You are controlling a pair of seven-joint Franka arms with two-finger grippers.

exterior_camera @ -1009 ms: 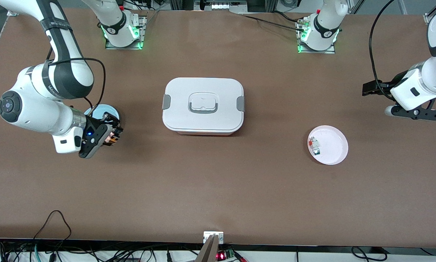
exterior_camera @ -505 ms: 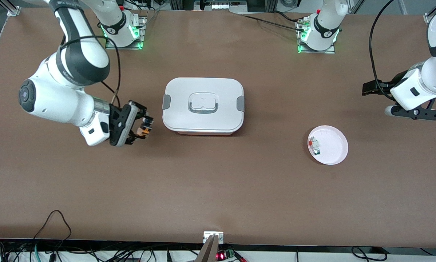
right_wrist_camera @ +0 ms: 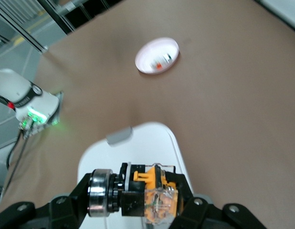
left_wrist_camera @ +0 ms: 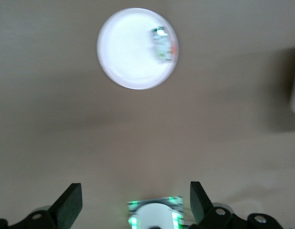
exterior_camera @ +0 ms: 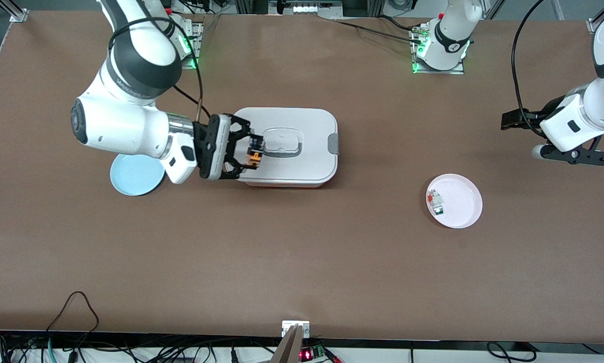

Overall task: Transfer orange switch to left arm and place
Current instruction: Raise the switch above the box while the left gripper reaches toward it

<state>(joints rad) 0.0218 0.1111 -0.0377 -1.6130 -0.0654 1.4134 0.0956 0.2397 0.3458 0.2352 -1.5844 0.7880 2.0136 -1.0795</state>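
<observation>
While our right gripper (exterior_camera: 251, 153) hangs over the box (exterior_camera: 302, 171), at the end of the lid toward the right arm's end of the table, its fingers are pinched on the orange switch (exterior_camera: 253, 157). In the right wrist view we see that switch (right_wrist_camera: 150, 193) lying crosswise between the fingers, with its silver ring at one end and its orange and clear body at the other. On the front view's clock face, the lid's grey-edged handle (exterior_camera: 282, 142) sits just at three o'clock from the held part, and a pale blue plate (exterior_camera: 136, 175) lies on the table at about eight o'clock from the gripper, beside the box.

Our left gripper (exterior_camera: 508, 122) waits in the air over the left arm's end of the table, well apart from the box, its fingers (left_wrist_camera: 71, 206) spread wide with nothing between them. From it, at about seven o'clock in the front view, a white plate (exterior_camera: 461, 206) rests on the table, with small red-and-white and green-and-white parts (exterior_camera: 436, 202) near the rim that faces the box.
</observation>
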